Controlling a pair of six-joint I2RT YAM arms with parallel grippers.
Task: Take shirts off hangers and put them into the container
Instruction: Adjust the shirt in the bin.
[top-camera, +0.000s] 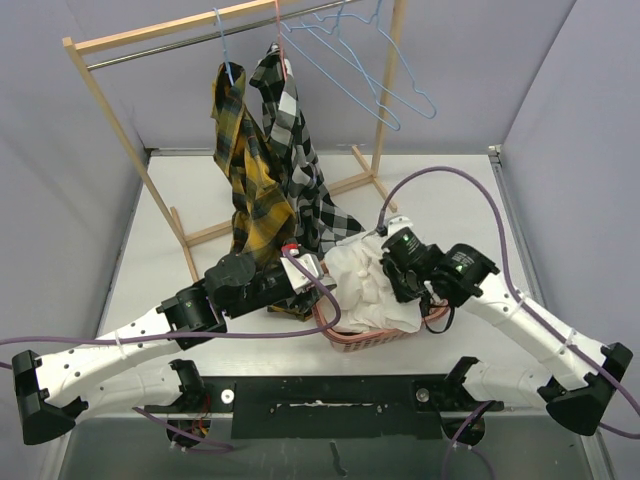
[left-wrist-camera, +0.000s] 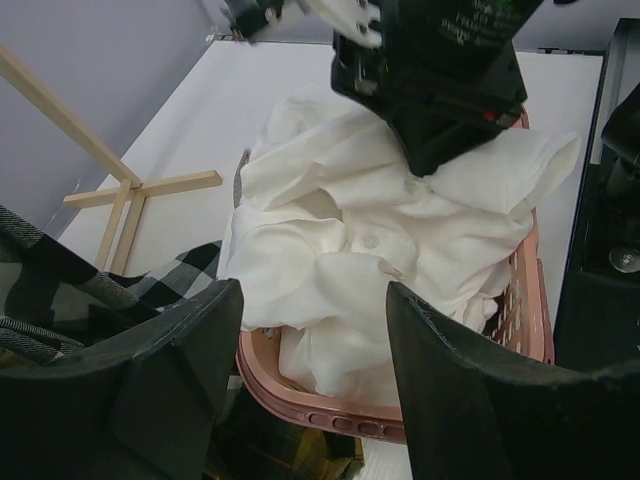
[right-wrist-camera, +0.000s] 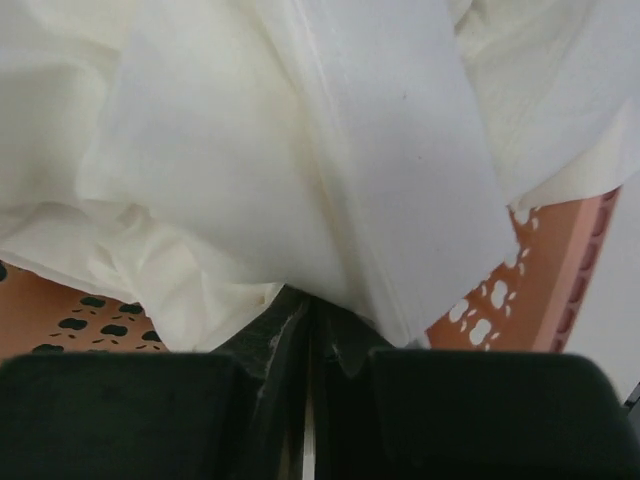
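Pink basket (top-camera: 350, 340) at near centre, heaped with white shirt (top-camera: 365, 285), cloth bulging above the rim. Right gripper (top-camera: 395, 272) pushed tip-down into the heap, jaws closed flat together. Probably tamping cloth down so the next shirt fits. Could equally be nipping a thin fold at the tips; wrist view too close to say.

Left gripper (left-wrist-camera: 315, 350) at the basket's left rim, jaws roughly half apart, nothing between them. Looks parked clear of the right arm, staged for the next pull.

Yellow plaid shirt (top-camera: 245, 170) and check shirt (top-camera: 295, 140) still hung on the rack (top-camera: 120, 130), tails reaching the table (top-camera: 450, 190) just beside the basket, so a short carry once unhooked. Two blue hangers (top-camera: 425, 100) bare on the rail. Black shirt not visible. Reckon roughly halfway through.
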